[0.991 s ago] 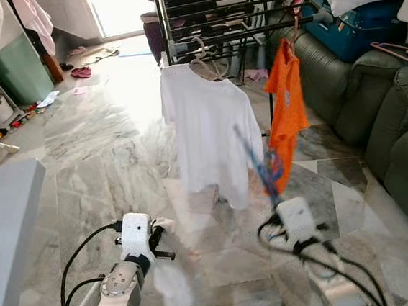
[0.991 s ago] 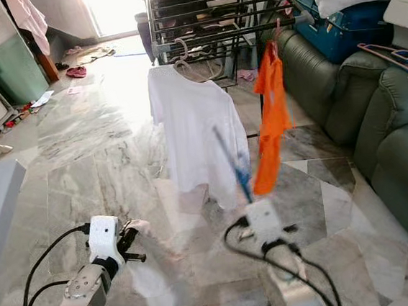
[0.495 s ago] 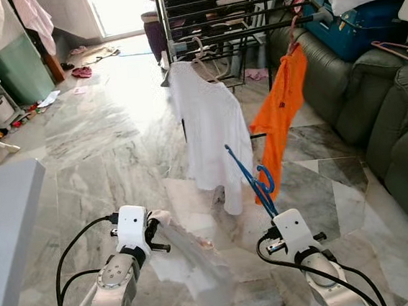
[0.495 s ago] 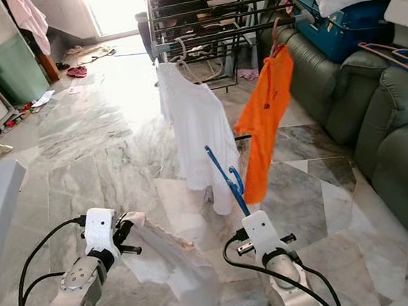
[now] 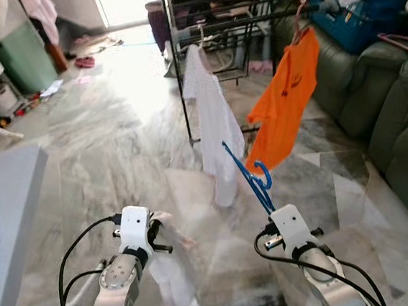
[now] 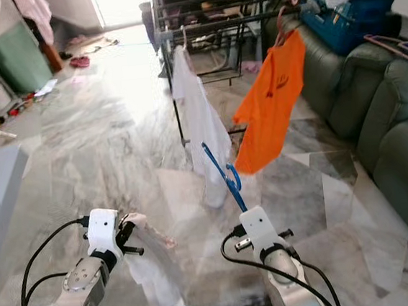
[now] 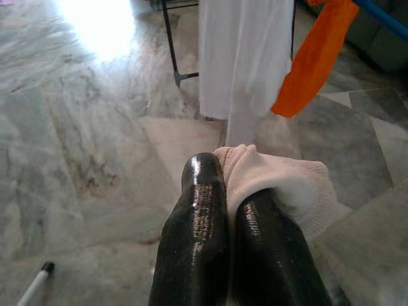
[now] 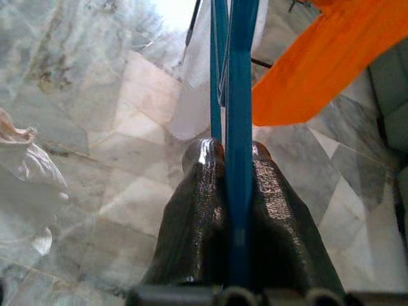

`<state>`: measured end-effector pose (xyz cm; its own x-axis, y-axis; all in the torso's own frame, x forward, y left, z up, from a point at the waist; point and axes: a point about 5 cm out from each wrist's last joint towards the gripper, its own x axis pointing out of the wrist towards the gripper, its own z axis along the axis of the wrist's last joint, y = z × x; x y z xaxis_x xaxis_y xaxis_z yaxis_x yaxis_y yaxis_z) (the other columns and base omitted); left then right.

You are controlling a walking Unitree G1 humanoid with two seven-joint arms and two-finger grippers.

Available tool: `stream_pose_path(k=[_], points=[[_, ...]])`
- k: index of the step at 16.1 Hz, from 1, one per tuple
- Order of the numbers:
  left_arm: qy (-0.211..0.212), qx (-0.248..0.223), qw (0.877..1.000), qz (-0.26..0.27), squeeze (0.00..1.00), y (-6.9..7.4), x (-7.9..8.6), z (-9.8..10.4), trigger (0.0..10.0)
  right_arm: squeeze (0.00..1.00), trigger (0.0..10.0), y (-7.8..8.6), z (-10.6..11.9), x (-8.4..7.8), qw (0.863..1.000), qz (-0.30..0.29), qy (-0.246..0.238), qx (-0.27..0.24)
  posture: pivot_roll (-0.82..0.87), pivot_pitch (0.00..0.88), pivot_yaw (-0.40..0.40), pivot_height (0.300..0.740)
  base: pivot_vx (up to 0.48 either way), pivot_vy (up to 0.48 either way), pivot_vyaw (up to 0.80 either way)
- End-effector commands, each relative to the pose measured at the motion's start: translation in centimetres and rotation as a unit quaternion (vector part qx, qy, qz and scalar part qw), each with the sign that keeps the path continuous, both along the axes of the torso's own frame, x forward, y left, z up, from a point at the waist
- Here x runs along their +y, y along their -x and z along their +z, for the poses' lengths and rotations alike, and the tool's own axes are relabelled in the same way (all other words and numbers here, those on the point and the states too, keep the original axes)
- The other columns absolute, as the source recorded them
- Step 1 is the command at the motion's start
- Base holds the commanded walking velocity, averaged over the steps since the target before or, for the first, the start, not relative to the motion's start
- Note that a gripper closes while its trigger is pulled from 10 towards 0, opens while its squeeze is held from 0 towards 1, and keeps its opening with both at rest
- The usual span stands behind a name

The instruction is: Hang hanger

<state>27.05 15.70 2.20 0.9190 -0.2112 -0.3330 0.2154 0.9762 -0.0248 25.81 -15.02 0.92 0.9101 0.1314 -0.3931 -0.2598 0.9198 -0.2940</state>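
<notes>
Drying rack (image 5: pixel 220 21) ahead; right pincer (image 8: pixel 228 150) clamps blue hanger (image 5: pixel 248 177), left pincer (image 7: pixel 231 185) white cloth (image 7: pixel 280 185).

Floor (image 5: pixel 116 140): I see polished marble, glossy, glare-streaked.
Blue hanger (image 5: pixel 248 177): smooth plastic, slight sheen.
White garment (image 7: pixel 274 185): soft knit cloth, matt.
Right gripper (image 8: pixel 229 150) fingers (image 8: pixel 197 210): black, pebbled, shiny.
Drying rack (image 5: pixel 220 21): dark metal bars.
Sofa (image 5: pixel 397 127): green leather, smooth.

Silver arms, white wrists, black cables
</notes>
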Motion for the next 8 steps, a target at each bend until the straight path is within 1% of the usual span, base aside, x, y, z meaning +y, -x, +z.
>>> stream_pose_path(k=[1, 5, 7, 8], points=[[-0.007, 0.001, 1.0, 0.001, 0.0, -0.05, 0.27, 0.03, 10.0, 0.0, 10.0, -0.06, -0.01, 0.47, 1.0, 0.008, 0.0, 0.002, -0.15, 0.0, 0.083, 0.74, -0.277, 0.0, 0.0], [-0.012, 0.0, 1.0, -0.003, 0.0, -0.05, 0.23, 0.05, 10.0, 0.0, 10.0, 0.13, -0.16, 0.57, 1.0, 0.005, -0.002, 0.003, -0.15, 0.0, 0.087, 0.74, -0.285, 0.0, 0.0], [-0.014, -0.001, 1.0, -0.006, 0.0, 0.0, 0.23, 0.04, 10.0, 0.0, 10.0, 0.18, -0.21, 0.58, 1.0, 0.004, -0.002, 0.004, -0.15, 0.0, 0.088, 0.74, 0.0, 0.0, 0.0], [-0.007, -0.003, 1.0, -0.003, 0.0, 0.02, 0.41, 0.06, 10.0, 0.0, 10.0, 0.2, -0.26, 0.53, 1.0, 0.002, -0.001, 0.005, -0.15, 0.0, 0.09, 0.74, 0.0, 0.0, 0.0]])
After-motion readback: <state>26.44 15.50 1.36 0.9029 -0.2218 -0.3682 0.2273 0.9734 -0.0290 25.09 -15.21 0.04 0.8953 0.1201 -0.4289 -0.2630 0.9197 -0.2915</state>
